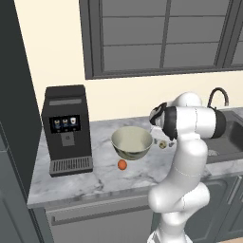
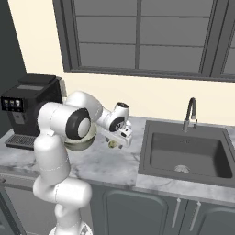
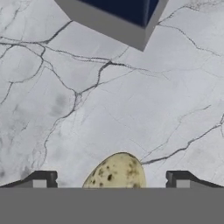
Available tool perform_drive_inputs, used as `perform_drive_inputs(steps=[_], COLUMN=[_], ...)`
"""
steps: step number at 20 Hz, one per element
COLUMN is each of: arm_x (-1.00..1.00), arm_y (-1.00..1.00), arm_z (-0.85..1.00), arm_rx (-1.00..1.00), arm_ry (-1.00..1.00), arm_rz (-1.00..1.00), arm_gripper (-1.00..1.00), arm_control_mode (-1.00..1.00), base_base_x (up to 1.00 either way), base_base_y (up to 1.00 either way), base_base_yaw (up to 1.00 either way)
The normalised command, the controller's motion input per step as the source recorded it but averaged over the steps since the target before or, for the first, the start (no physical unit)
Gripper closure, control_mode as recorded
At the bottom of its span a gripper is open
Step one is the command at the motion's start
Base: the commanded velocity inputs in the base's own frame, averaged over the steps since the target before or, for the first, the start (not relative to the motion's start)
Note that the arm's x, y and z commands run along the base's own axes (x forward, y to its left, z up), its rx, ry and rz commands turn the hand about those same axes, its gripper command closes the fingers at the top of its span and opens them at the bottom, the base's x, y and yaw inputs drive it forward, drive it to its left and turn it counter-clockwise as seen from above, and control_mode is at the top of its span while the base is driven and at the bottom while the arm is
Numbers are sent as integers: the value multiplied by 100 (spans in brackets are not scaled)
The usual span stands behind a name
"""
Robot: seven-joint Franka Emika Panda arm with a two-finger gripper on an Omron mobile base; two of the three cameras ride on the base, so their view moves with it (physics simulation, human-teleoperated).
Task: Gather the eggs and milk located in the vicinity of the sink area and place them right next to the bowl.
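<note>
My gripper (image 2: pixel 116 140) hangs open just above the marble counter, right of the bowl (image 1: pixel 132 142). The pale spotted egg (image 3: pixel 117 172) lies between and below the two fingertips (image 3: pixel 41 179), touching neither, and it sits close to the bowl's right side as the spotted egg (image 1: pixel 163 144). The orange-brown egg (image 1: pixel 122 164) rests on the counter in front of the bowl. A box with grey sides and a dark blue face, apparently the milk carton (image 3: pixel 118 17), is cut off by the hand view's top edge. The sink (image 2: pixel 188 153) is off to the right.
A black coffee machine (image 1: pixel 66 130) stands at the counter's left end. The dark gooseneck faucet (image 2: pixel 190 112) rises behind the sink. My own arm (image 1: pixel 190 123) covers the counter between bowl and sink. A window wall backs the counter.
</note>
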Motion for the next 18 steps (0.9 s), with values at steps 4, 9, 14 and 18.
perform_drive_inputs(steps=[4,9,14,18], arm_x=[9,1,0,0], arm_y=[0,0,-5,-5], arm_z=[-17,-10,-6,-2], arm_rx=[-8,-7,0,0], arm_ry=[6,4,0,3], arm_rz=[0,0,0,0], arm_gripper=[-100,100,100,100], arm_control_mode=[-100,-100,-100,-100], base_base_x=[0,0,0,0], base_base_y=[0,0,0,0], base_base_yaw=[0,0,0,0])
